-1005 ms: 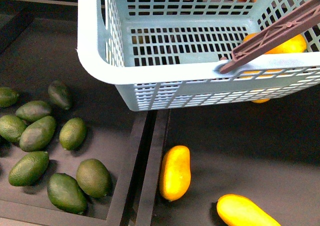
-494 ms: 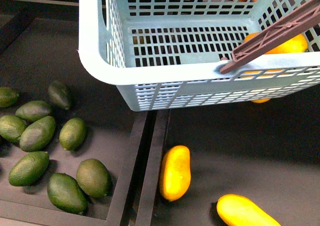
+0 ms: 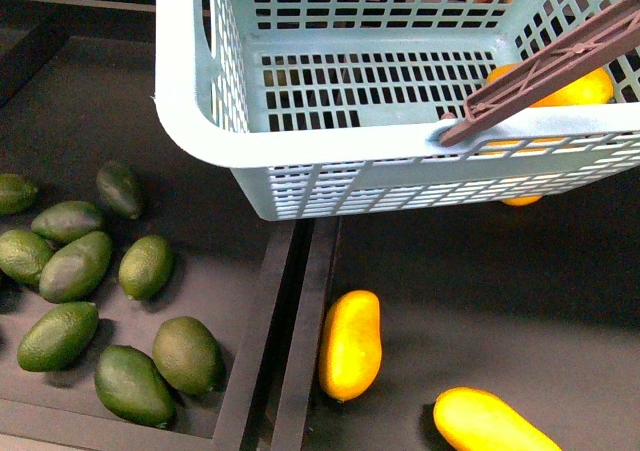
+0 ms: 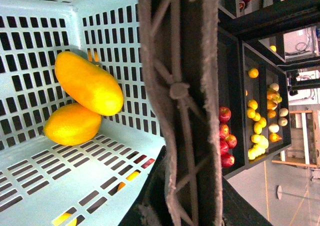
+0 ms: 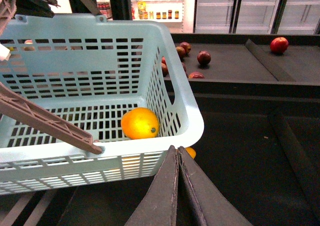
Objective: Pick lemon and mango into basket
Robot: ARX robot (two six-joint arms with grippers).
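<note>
1. Basket (image 3: 300, 151) is up at the far side, and both fruits sit inside: mango (image 4: 89, 82) leans on lemon (image 4: 72, 124) in its right corner. Task looks done or near it.
2. Left gripper: the wrist view shows the brown handle (image 4: 182, 100) right in front of it, likely in its grasp, but you cannot tell. Right gripper (image 5: 176, 158) has its fingers pressed together, empty, just outside the basket's near wall.
3. Next: set the basket down level.
4. Around: two loose yellow fruits (image 3: 351, 343) on the near right tray, green fruits (image 3: 75, 266) on the left tray, red apples (image 5: 279, 44) far off. Nothing blocks you.
</note>
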